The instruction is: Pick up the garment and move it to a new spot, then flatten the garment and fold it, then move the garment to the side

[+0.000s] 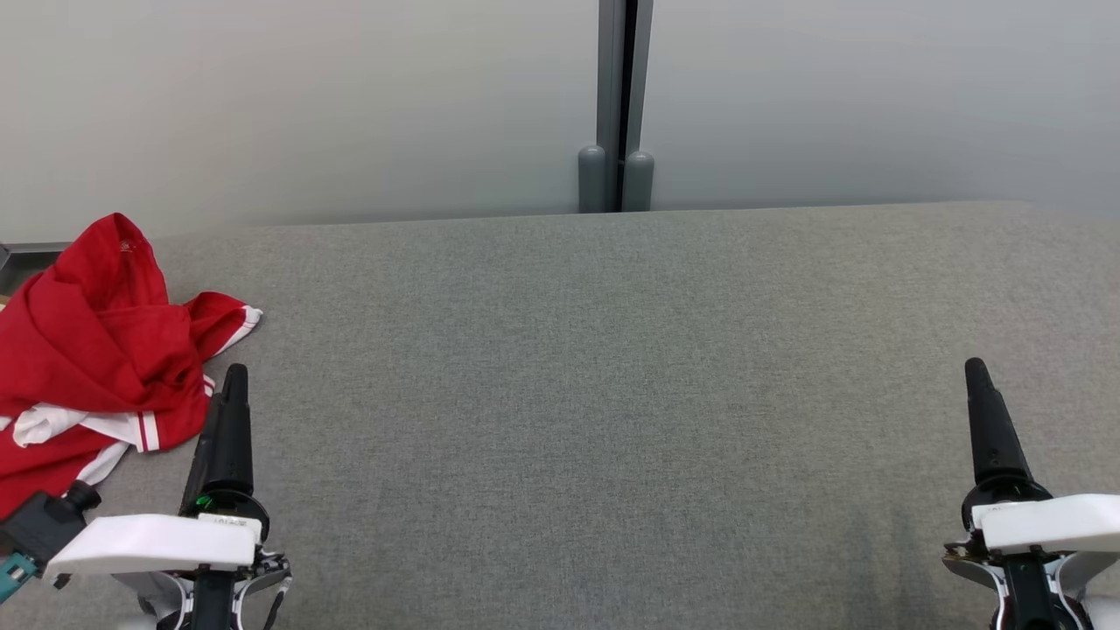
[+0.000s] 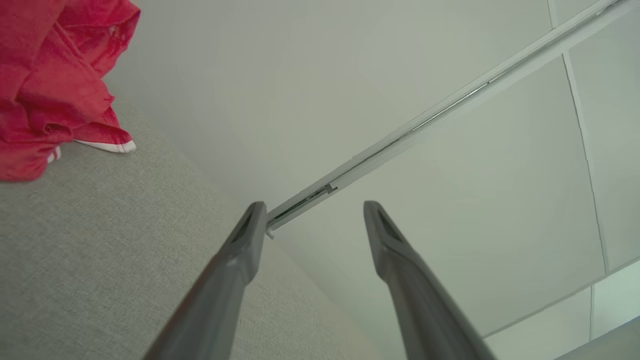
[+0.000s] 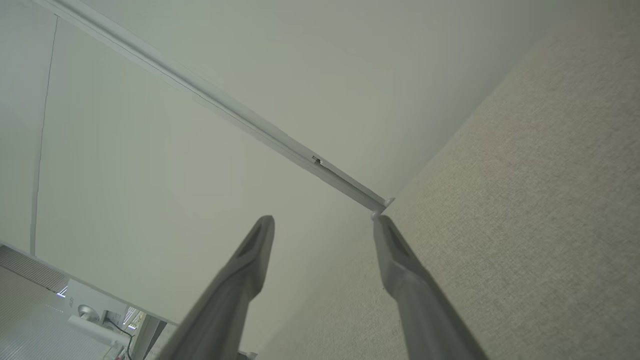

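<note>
Two grippers sit over the near edge of the grey cloth-covered table (image 1: 560, 394): the left gripper (image 1: 234, 381) towards the left corner, the right gripper (image 1: 978, 376) towards the right, both seen edge-on from the head. Each wrist view shows its jaws spread wide, holding nothing. Just beside the left gripper, a crumpled red garment (image 1: 96, 341) with white trim lies at the table's left edge. Open cloth runs from it to the right edge and back to the far edge, where a pale partition wall (image 1: 306, 105) and its grey post (image 1: 615, 175) stand.
</note>
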